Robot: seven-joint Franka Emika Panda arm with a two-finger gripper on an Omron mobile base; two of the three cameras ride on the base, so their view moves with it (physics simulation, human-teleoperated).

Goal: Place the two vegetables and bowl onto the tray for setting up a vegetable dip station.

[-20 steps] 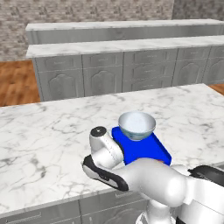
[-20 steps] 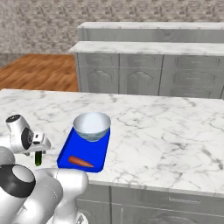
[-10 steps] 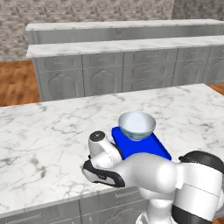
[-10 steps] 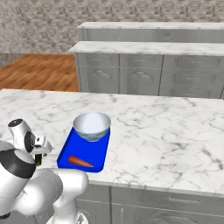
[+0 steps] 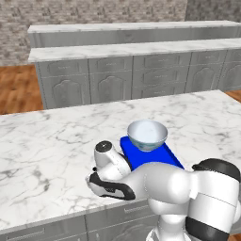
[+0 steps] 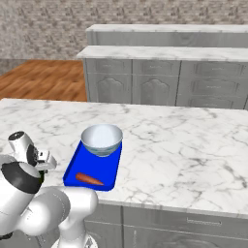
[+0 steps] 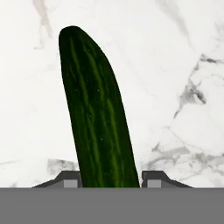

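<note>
Gripper (image 7: 111,181) low at the table's (image 5: 42,141) near edge, left of the tray (image 6: 77,167), its two fingertips (image 7: 70,179) tight against either side of the dark green cucumber (image 7: 97,118), pinching it; cucumber runs lengthwise away from the hand over white marble, and contact with the table can't be judged. From the right base camera the gripper (image 6: 42,162) sits just beside the tray's left rim. Blue tray lies near the front edge of the table, long side pointing away. Orange carrot (image 6: 89,179) lies flat in the tray's near half. Pale bowl (image 6: 101,139) sits upright on the tray's far end. Grey cabinets (image 5: 117,80) behind.
</note>
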